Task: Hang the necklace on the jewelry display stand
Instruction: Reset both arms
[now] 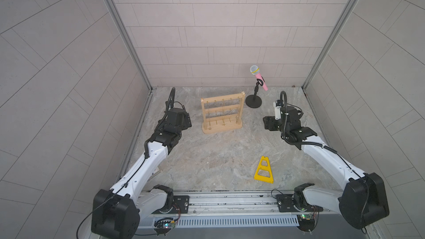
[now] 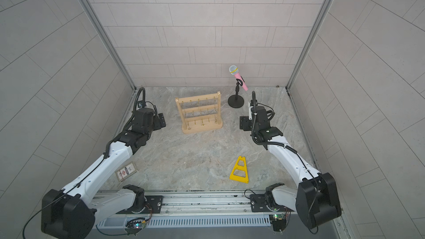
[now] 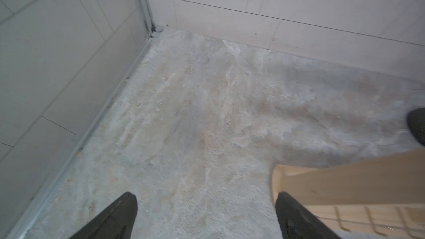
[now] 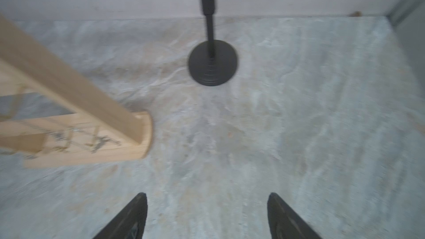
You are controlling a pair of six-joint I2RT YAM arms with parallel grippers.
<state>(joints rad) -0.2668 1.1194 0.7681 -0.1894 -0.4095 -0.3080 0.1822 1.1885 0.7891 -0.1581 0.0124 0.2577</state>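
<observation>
The jewelry display stand [image 1: 222, 114] [image 2: 199, 114], a pale wooden rack on a flat base, stands upright at the back centre of the table. Thin gold chains [image 1: 223, 111] hang from its hooks, and I cannot tell which one is the necklace. Chain ends rest on the stand's base [image 4: 101, 144]. My left gripper [image 1: 188, 120] [image 3: 207, 201] hovers left of the stand, open with only table between its fingers. My right gripper [image 1: 266, 123] [image 4: 207, 201] hovers to the right of the stand, also open and empty. One corner of the stand [image 3: 345, 180] shows in the left wrist view.
A black round-based microphone stand [image 1: 253, 102] [image 4: 212, 63] holding a pink microphone [image 1: 259, 78] stands behind and right of the rack. A flat yellow triangular frame [image 1: 264, 171] lies front right. A small printed card box [image 2: 127, 171] lies under the left arm. Tiled walls enclose three sides.
</observation>
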